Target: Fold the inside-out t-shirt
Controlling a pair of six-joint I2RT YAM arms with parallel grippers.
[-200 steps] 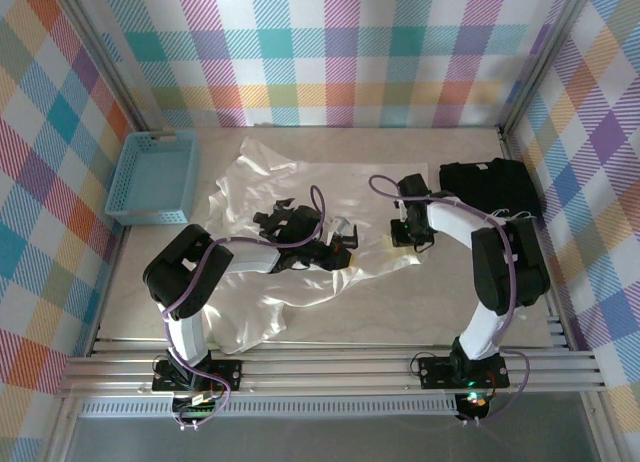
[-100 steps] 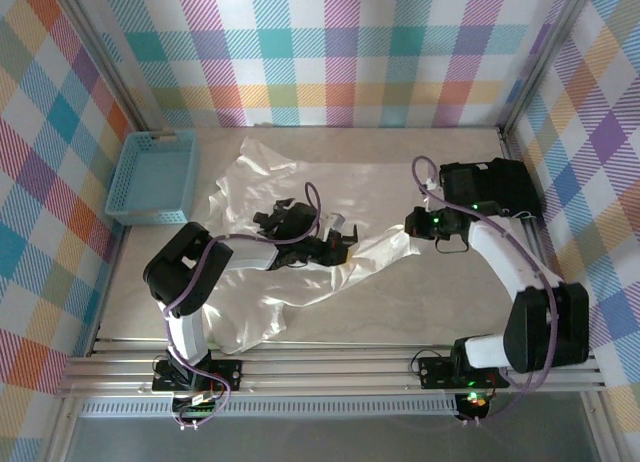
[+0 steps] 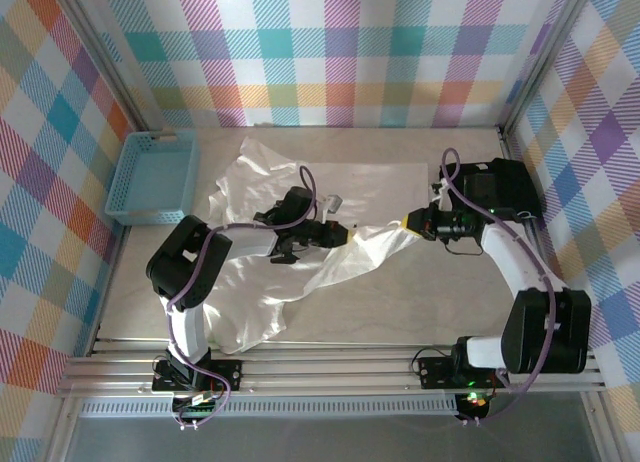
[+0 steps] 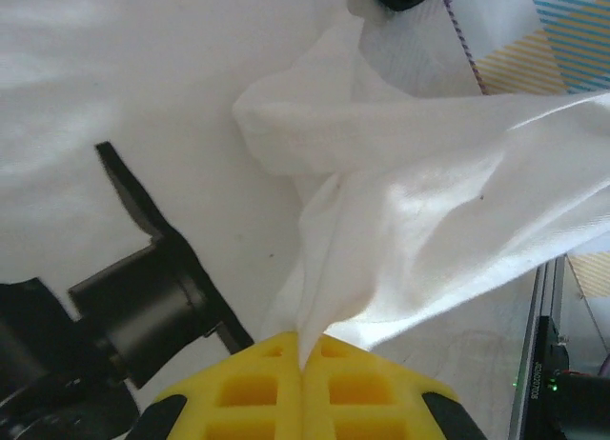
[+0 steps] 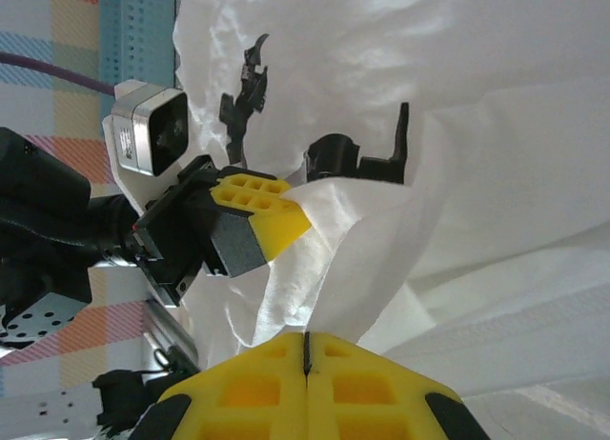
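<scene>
- Over the last second the right gripper [image 3: 408,222] left its spot low over the middle of the shirt [image 3: 372,250] and rose almost straight up, taking a fold of cloth with it
- Its jaws, partly apart a second earlier, were now pressed together on a pinch of the white fabric, which ran straight out from between the yellow fingertips in the right wrist view
- The left gripper [image 3: 340,234] had shifted only a little towards the far side; its jaws were likewise clamped on the shirt, as before
- A band of shirt that had lain slack was now drawn out between the two grips and seemed raised off the table [image 3: 450,302]
- The rest of the shirt lay crumpled on the left half of the table, just beside the basket [image 3: 155,177], with one end trailing towards the near edge
- Judged from this, both arms had their hold and were starting to stretch the shirt open; no fold had been made yet, and the thin cloth could slip from either pinch if pulled harder
</scene>
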